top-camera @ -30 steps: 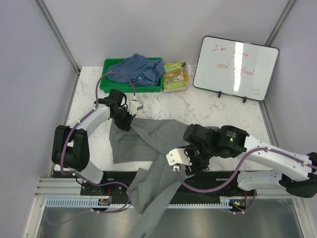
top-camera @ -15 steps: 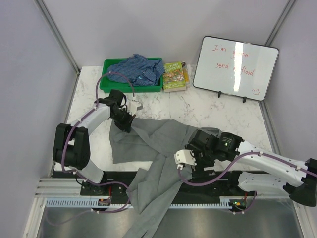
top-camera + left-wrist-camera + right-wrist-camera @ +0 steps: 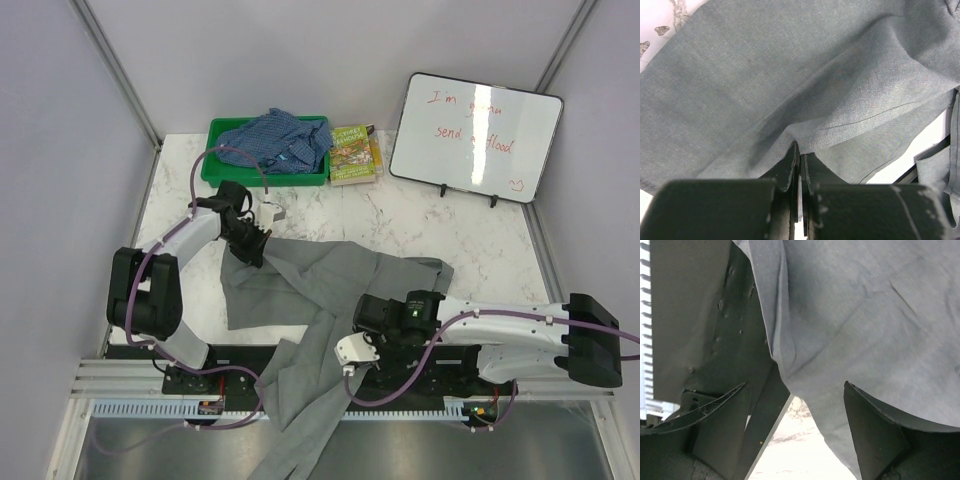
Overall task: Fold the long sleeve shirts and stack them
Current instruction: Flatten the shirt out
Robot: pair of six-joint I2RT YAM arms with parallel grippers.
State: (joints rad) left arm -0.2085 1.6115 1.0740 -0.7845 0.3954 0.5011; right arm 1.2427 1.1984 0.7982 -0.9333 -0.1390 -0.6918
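The grey long sleeve shirt [image 3: 300,275] lies crumpled across the near half of the table, and one part hangs over the front edge. My left gripper [image 3: 250,248] is shut on the shirt's far left edge; in the left wrist view the cloth [image 3: 805,85] is pinched between the closed jaws [image 3: 800,152]. My right gripper [image 3: 352,340] is low over the shirt's near right part. It stands open [image 3: 795,385], with a fold of grey cloth [image 3: 850,325] lying just ahead of its fingers and partly between them. The blue checked shirt [image 3: 275,140] is bundled in the green bin.
The green bin [image 3: 222,172] stands at the back left, with a book [image 3: 352,153] beside it. A whiteboard [image 3: 475,135] leans at the back right. A black base rail [image 3: 440,378] runs along the near edge. Side walls close in on the left and right.
My right gripper opened wider and swung down toward the near edge. The grey shirt's right part still lies about where it was. The left gripper held its grip in place.
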